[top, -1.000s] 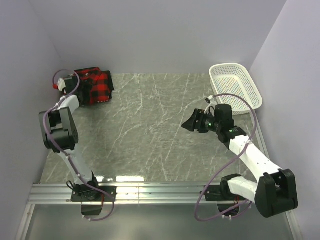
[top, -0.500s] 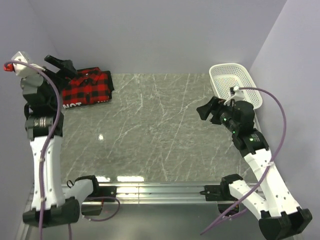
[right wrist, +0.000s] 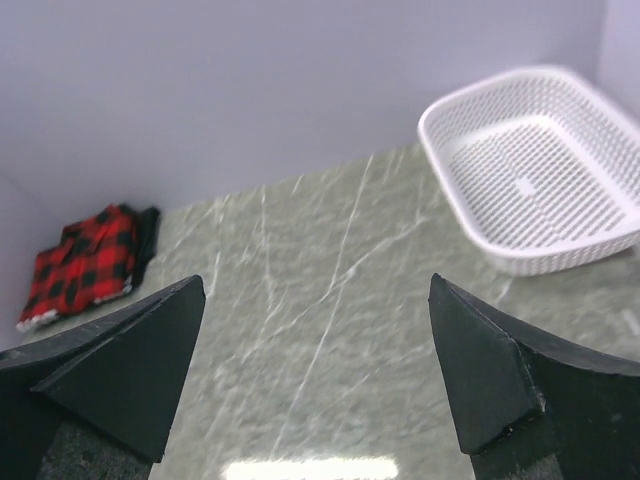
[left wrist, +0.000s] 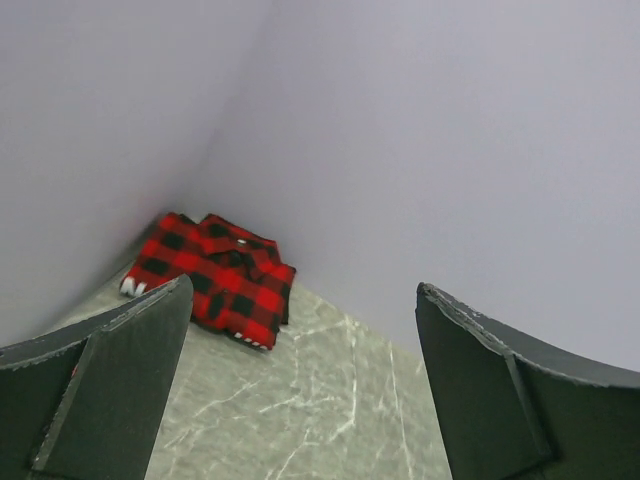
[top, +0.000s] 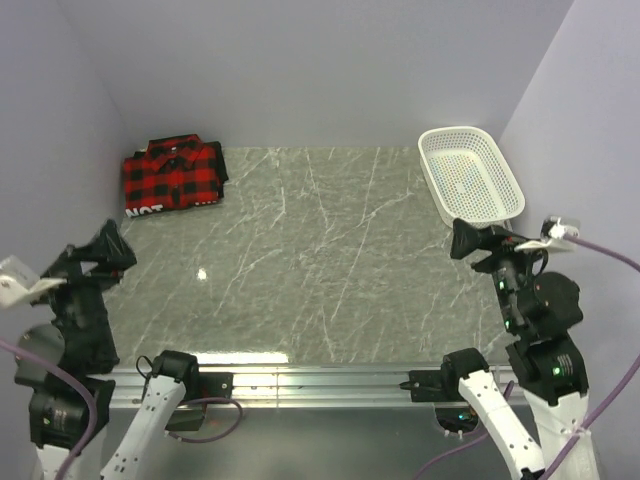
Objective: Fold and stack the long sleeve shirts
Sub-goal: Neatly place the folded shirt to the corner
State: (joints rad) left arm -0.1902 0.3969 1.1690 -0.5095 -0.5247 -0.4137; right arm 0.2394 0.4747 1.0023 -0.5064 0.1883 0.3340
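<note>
Your left hand point(left wrist: 302, 286) and right hand point(right wrist: 315, 282) hang released and empty. The plaid shirt point(top: 170, 178) lies folded atop the black shirt point(top: 222, 166).

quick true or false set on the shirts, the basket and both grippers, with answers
1. The plaid shirt lies folded in the far left corner of the table. True.
2. The black shirt is in the white basket. False: the basket is empty, and the black shirt shows along the plaid shirt's right edge.
3. The left gripper is shut on the plaid shirt. False: it is open, empty and well clear of it.
4. The right gripper is open and holds nothing. True.
</note>
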